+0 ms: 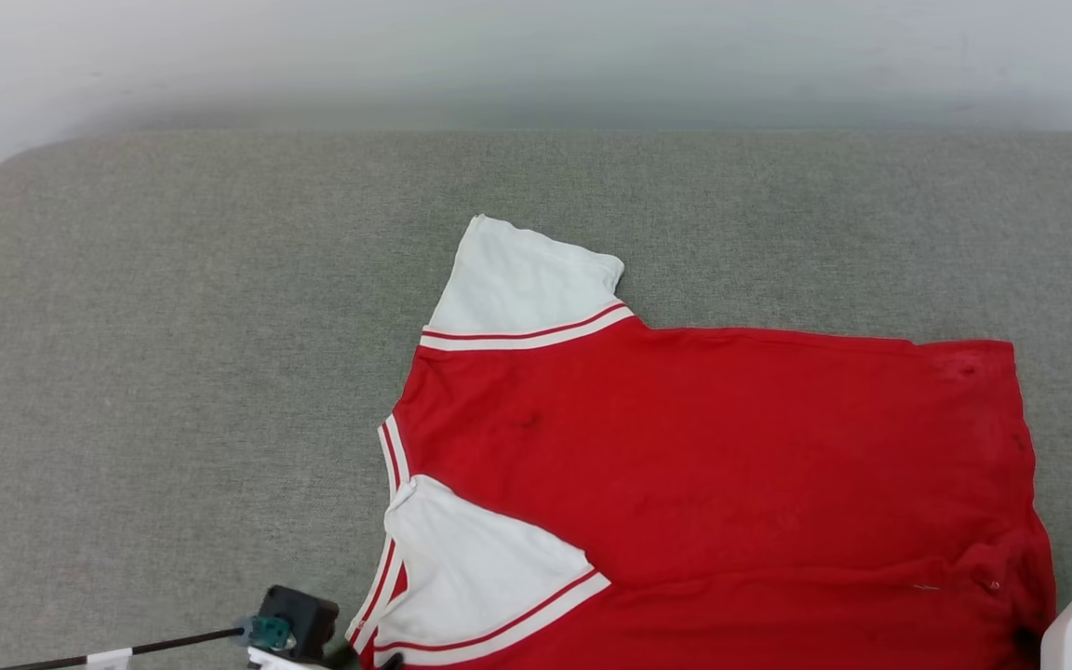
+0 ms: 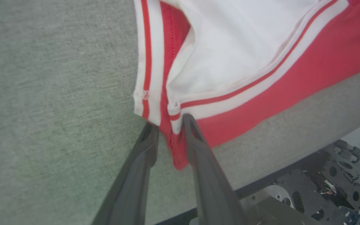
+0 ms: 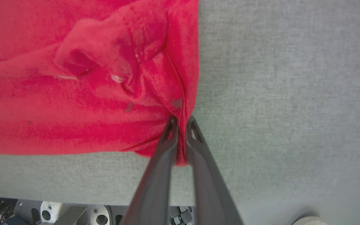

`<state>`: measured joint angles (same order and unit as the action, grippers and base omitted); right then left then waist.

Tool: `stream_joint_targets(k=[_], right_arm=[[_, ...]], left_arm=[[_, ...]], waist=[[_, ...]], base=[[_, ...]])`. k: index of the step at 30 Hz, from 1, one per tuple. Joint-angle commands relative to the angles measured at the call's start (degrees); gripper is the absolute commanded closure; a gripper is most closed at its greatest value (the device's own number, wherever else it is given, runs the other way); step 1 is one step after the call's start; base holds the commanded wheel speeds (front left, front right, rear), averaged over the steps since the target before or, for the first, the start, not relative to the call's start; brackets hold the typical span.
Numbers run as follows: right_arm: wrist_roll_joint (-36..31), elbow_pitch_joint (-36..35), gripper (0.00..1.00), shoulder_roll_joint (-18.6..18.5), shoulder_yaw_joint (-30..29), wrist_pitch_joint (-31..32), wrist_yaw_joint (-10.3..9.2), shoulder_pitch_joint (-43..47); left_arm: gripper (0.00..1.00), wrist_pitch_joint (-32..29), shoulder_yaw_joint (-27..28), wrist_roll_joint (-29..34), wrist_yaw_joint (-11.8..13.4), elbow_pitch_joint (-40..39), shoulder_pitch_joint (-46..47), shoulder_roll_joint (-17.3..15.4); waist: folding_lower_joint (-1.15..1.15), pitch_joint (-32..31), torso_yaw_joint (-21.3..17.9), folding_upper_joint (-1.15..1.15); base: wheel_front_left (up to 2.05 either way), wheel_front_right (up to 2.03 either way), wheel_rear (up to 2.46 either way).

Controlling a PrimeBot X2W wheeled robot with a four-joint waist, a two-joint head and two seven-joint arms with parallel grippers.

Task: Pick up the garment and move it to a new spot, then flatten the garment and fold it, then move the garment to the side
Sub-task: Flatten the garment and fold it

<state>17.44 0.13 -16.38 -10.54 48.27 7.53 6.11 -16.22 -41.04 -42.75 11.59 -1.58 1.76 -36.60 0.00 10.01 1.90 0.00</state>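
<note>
Both hands are at my red, white-sleeved jersey T-shirt on the grey fabric surface: left hand opening at the collar corner, right hand pinching the hem corner.

Bare grey cushion lies open left of the garment.

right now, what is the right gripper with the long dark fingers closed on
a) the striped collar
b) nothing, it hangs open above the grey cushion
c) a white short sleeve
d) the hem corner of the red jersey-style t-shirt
d: in the right wrist view the right gripper has its two fingers pinched together on the plain red corner at the bottom edge of the red jersey-style t-shirt, which lies on the grey cushion, with no white sleeve or striped trim near it.
</note>
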Motion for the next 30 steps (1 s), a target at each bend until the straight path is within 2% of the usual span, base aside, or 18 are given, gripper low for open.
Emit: stream_joint_targets(k=[1,6,13,18,25,30], right_arm=[[0.53,0.13,0.00,-0.56,0.58,-0.61,-0.08,-0.88],[3.08,-1.35,0.00,-2.04,0.60,-3.50,-0.08,-2.22],[3.24,-6.21,0.00,-4.12,0.61,-12.52,-0.07,-5.15],[3.78,-7.94,0.00,-1.30,0.18,-23.71,-0.07,-7.94],[3.49,-8.55,0.00,0.74,2.04,-38.99,-0.08,-7.36],[1.95,-9.81,0.00,3.44,2.02,-47.33,-0.06,-6.41]], left_arm=[[0.00,0.64,0.38,0.67,0.00,1.16,1.30,0.10],[0.00,8.69,3.17,0.97,-1.27,-0.18,2.94,1.71],[0.00,20.75,7.16,4.51,-2.27,-2.26,5.81,2.10],[0.00,28.92,9.70,5.95,-2.47,-2.36,6.84,3.99],[0.00,31.34,13.49,7.75,-2.57,-2.43,6.27,7.64],[0.00,31.48,16.57,12.91,-3.36,-4.14,5.89,10.16]], waist=[[0.00,-0.13,0.07,0.00],[0.00,-0.90,0.35,0.00],[0.00,-1.75,0.39,0.00],[0.00,-2.08,0.14,0.00],[0.00,-2.25,-0.05,0.00],[0.00,-1.96,-0.22,0.00]], base=[[0.00,0.00,0.00],[0.00,0.00,0.00],[0.00,0.00,0.00],[0.00,0.00,0.00],[0.00,0.00,0.00],[0.00,0.00,0.00]])
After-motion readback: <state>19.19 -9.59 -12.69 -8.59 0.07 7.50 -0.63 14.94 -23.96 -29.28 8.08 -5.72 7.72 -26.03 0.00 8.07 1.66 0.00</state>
